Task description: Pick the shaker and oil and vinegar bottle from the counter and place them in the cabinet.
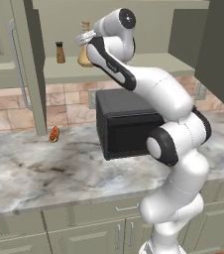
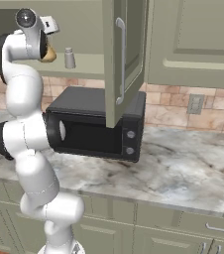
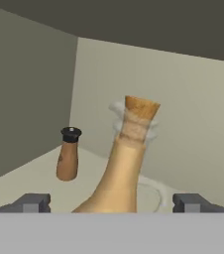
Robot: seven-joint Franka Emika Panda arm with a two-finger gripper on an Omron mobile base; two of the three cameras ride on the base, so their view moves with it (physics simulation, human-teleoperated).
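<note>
The tan oil and vinegar bottle [image 3: 123,166] with its cork top stands on the cabinet shelf [image 1: 148,67]. It is directly in front of my gripper [image 3: 112,202], which is open. One dark fingertip [image 3: 32,202] shows on each side of the bottle's base, and both are clear of it. From the base, the bottle [image 1: 84,58] [image 2: 49,55] is partly hidden behind my raised hand. The small light-grey shaker [image 2: 70,58] stands on the same shelf [image 2: 86,67], just to the right of the bottle.
A brown shaker with a dark cap [image 1: 60,52] [image 3: 68,155] stands left of the bottle. Both cabinet doors [image 1: 29,64] [image 2: 124,59] hang open. The black microwave [image 1: 129,124] sits below on the marbled counter [image 1: 34,173], and a small orange-red item [image 1: 54,134] lies near the wall.
</note>
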